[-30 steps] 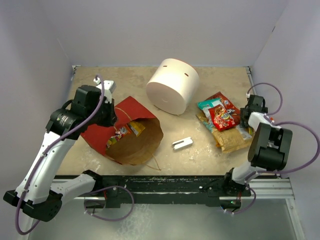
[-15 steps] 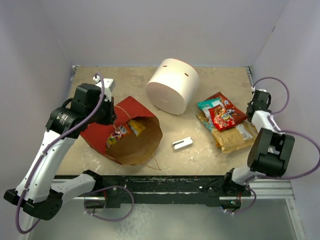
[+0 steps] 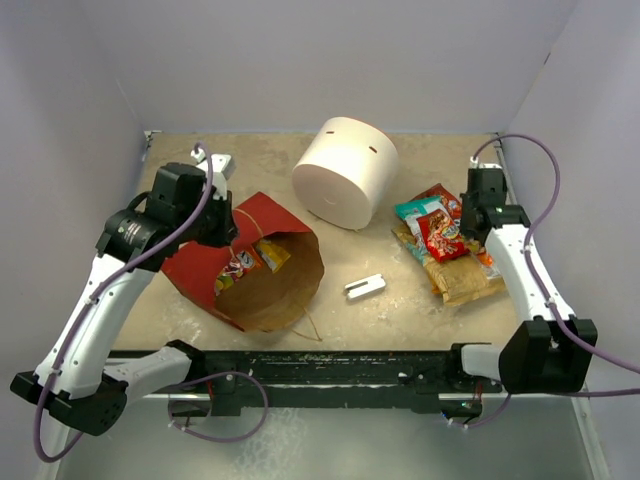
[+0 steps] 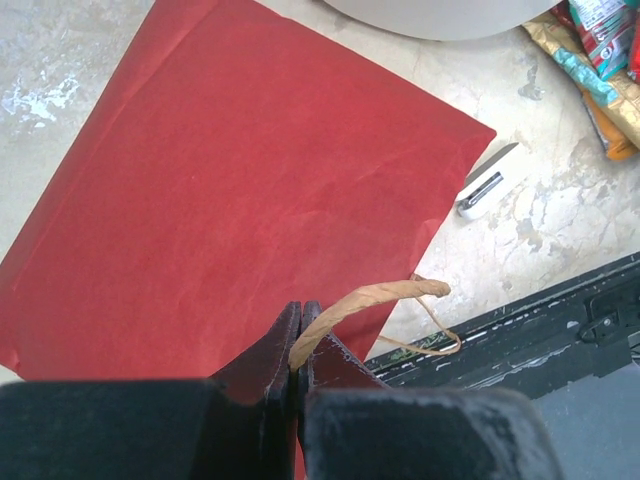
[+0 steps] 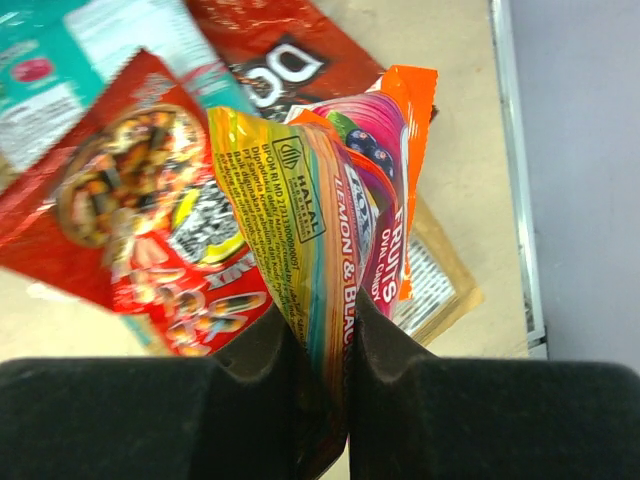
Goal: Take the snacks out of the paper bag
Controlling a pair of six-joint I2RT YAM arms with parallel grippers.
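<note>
Two claws are both closed on something. The left claw [image 4: 298, 335] pinches the twine handle [image 4: 370, 297] of the paper bag [image 4: 230, 200], its fingers pressed together with only twine between them. The bag lies on the left half of the table [image 3: 420, 310], red outside up and brown inside showing, its mouth gaping toward the middle of the table. A few packets [image 3: 248, 262], orange and yellow, lie just inside the mouth. The right claw [image 5: 322, 335] is clamped on one edge of a crinkly orange and yellow packet [image 5: 335, 190], which sticks out from between the fingers right over the pile on the right side of the table. Whether it is lifted clear of that pile cannot be told. In the pile a red packet [image 5: 130, 210] overlaps a teal packet [image 5: 50, 70], with a dark red packet [image 5: 270, 60] behind them. A white cylinder [image 3: 345, 172] sits between bag and pile, and a small metal bracket [image 3: 365, 287] lies near the bag's mouth.
</note>
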